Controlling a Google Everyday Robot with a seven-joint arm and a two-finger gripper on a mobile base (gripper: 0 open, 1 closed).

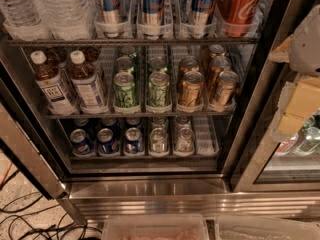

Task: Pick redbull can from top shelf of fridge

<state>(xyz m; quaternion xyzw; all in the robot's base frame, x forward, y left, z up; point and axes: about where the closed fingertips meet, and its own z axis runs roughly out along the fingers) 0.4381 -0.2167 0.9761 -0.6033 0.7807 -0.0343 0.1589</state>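
At 12 o'clock in the camera view, the top shelf (130, 42), a dark wire rack fitted with clear plastic lane trays (155, 32), runs across the open fridge (150, 189), a large stainless-steel display cooler with a dark frame. Three slim blue-and-silver aluminium cans stand upright side by side in their own lanes, their tops cut off by the picture's upper edge: the left redbull can (114, 6), the middle redbull can (154, 4) and the right redbull can (201, 4). Just beside the right one, at 1 o'clock, stands a wider red cola can (241, 6); at 11 o'clock stand two clear plastic water bottles (47, 9). On the middle wire rack (140, 115) sit two brown tea bottles with white caps (70, 84) at 9 o'clock, then rows of green cans (141, 86) and copper-coloured cans (205, 84). The lower rack (145, 156) carries blue cans (106, 140) and silver cans (171, 139). The gripper (300, 101), a pale grey and yellowish shape, hangs at 3 o'clock before the shut glass door (292, 166), well apart from all three redbull cans and touching nothing on the racks; it is spread fully open. Black cables (30, 219) lie on the floor at 7 o'clock, and clear plastic bins (155, 226) sit at 6 o'clock.
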